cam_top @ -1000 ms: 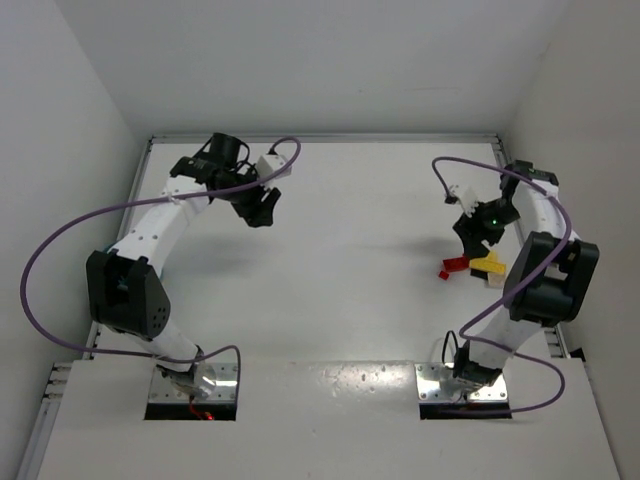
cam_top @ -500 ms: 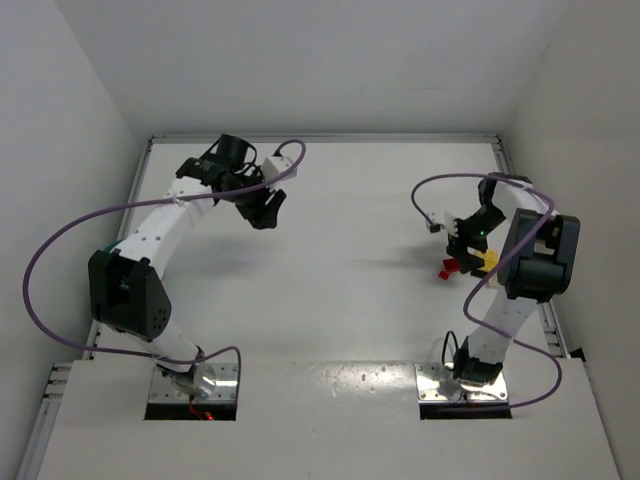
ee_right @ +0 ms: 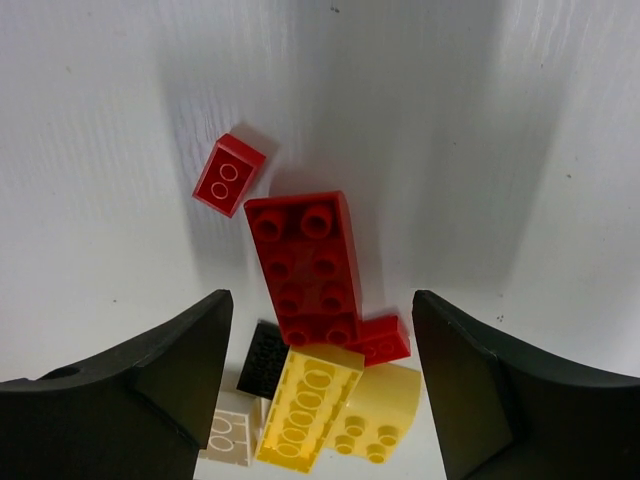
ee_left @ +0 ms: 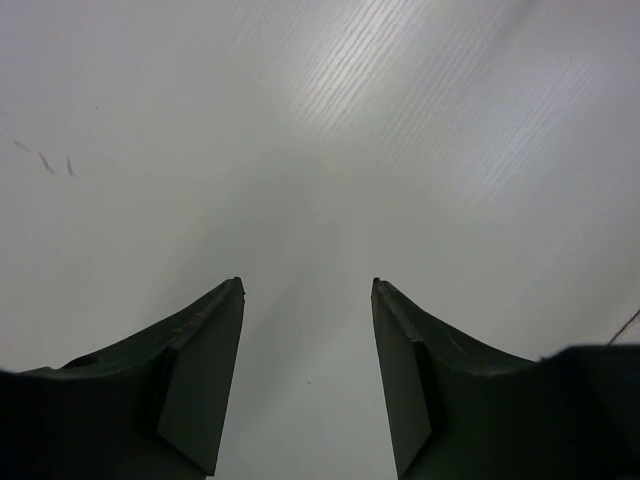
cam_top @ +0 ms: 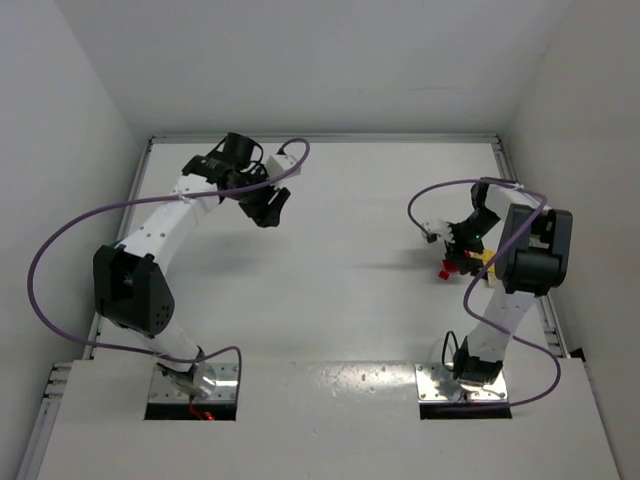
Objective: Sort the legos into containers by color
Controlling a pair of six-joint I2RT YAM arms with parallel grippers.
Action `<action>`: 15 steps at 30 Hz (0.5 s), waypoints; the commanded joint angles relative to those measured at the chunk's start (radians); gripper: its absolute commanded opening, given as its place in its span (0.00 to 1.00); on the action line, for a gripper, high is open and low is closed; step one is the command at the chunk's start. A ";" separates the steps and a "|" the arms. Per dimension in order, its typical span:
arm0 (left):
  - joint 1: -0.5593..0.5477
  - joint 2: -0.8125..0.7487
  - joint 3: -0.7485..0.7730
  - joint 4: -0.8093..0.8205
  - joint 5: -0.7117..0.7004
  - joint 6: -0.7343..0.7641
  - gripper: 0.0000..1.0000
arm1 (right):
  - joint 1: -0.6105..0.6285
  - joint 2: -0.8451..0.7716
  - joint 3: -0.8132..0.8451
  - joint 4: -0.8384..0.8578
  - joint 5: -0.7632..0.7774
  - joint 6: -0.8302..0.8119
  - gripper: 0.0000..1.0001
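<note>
Right gripper (ee_right: 322,300) hovering spread over legos (ee_right: 305,265) clustering on the table (ee_right: 100,120) at right, red and yellow bricks touching, small red brick (ee_right: 229,175) lying just apart, left gripper (ee_left: 307,285) hanging spread, gripping nothing

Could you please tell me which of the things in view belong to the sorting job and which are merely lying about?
Job: long red brick, small red brick, second small red brick, yellow brick, pale yellow rounded brick, black piece, beige brick, all under the open right claw. No container shows.

Lying about: purple cables, silver base plates.
</note>
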 commanded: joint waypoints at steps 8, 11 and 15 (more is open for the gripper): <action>-0.011 -0.007 0.016 0.083 -0.007 -0.056 0.60 | 0.008 0.017 -0.056 0.039 0.011 -0.043 0.61; 0.009 -0.016 0.007 0.107 -0.007 -0.077 0.59 | 0.008 0.003 -0.093 0.086 0.011 -0.043 0.52; 0.029 -0.039 -0.024 0.156 0.011 -0.133 0.57 | 0.008 -0.040 -0.139 0.127 -0.021 -0.017 0.36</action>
